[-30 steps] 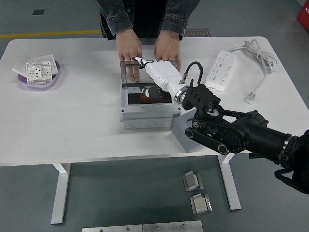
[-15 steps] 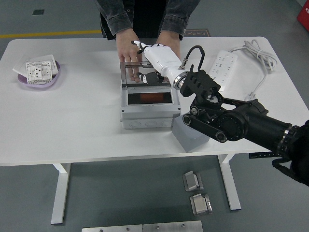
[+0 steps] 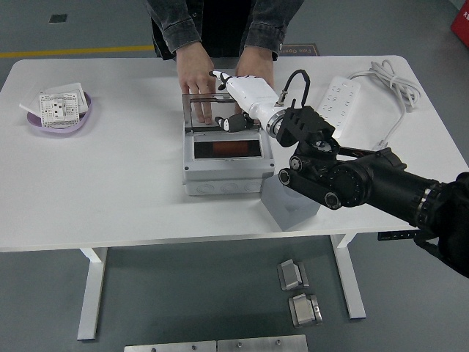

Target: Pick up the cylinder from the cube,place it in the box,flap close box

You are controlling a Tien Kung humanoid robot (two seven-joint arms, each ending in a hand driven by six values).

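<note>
The grey box (image 3: pixel 222 176) stands mid-table with its clear flap (image 3: pixel 209 110) raised at the back. The orange-red cylinder (image 3: pixel 220 149) lies inside the box. The grey cube (image 3: pixel 291 203) sits to the right of the box at the table's front edge, with nothing on it. My right hand (image 3: pixel 227 99) is white, reaches over the box's back right corner and lies against the flap, fingers (image 3: pixel 220 76) stretched out and holding nothing. A person's two hands (image 3: pixel 195 79) are behind the flap. My left arm is out of view.
A purple dish (image 3: pixel 79 121) with a white socket plate stands at the far left. A white power strip (image 3: pixel 335 107) and its cable (image 3: pixel 392 81) lie at the back right. The person stands at the table's far side.
My right hand has shifted only a little at the flap. The cylinder now shows uncovered inside the box. The person's hands stay behind the flap.
</note>
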